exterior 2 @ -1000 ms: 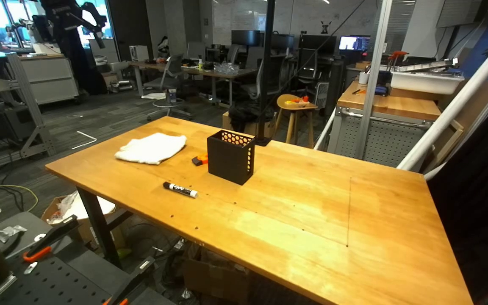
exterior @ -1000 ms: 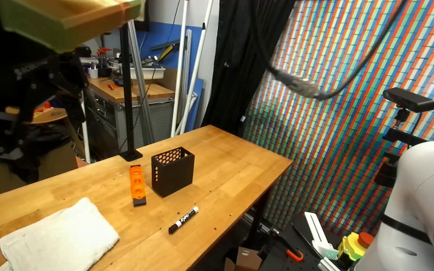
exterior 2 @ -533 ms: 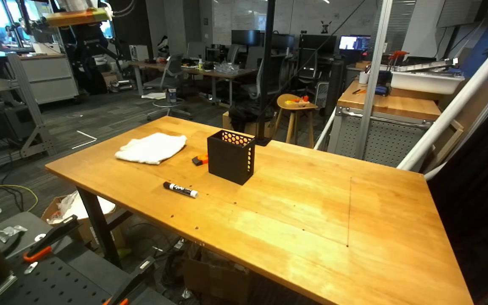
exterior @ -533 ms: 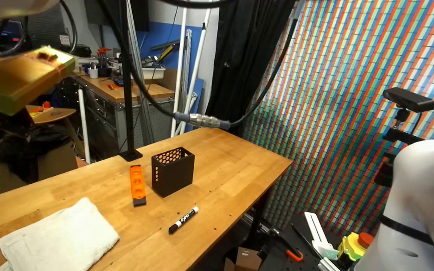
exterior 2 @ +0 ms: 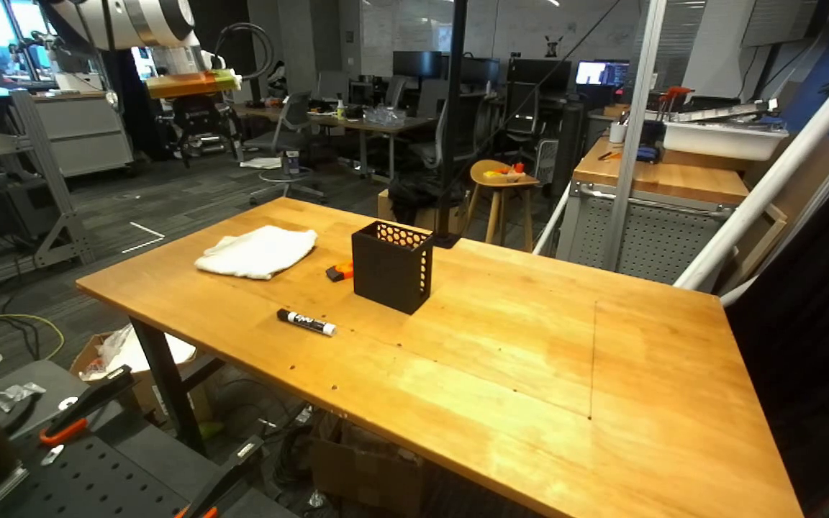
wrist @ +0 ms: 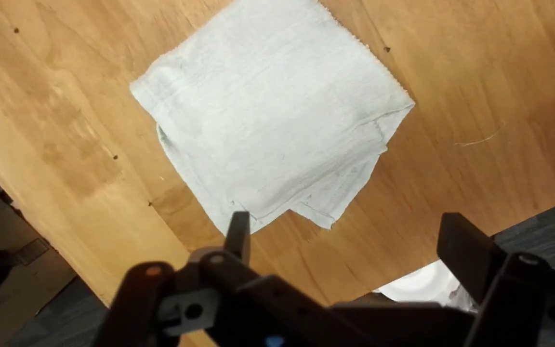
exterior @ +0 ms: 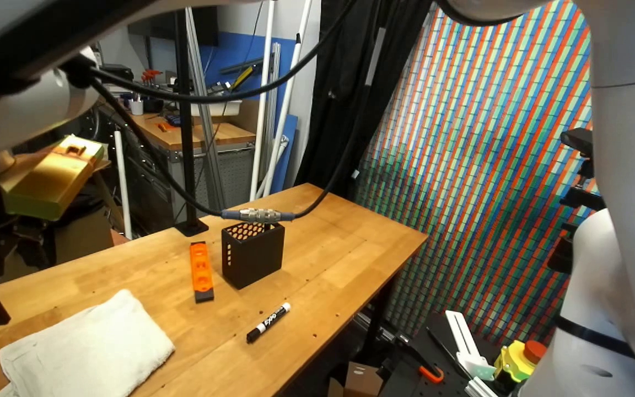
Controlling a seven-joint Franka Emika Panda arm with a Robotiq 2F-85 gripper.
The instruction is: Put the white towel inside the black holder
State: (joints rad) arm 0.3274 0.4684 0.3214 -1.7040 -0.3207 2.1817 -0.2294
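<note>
A robotics lab: white robot arm, cluttered workbench, monitors, office chair.

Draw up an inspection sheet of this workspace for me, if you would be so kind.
Surface: wooden table, dotted with small dark spots.
Job's things: white towel lies folded on the table; black holder stands upright, apart from it.
Clutter: orange tool and black marker lie apart from the holder.
Gripper: open, holding nothing, apart from the towel.
Cables: black cable with connector hangs in front of the holder in an exterior view, not touching it.
Surroundings: workbench and black curtain beyond the table.
</note>
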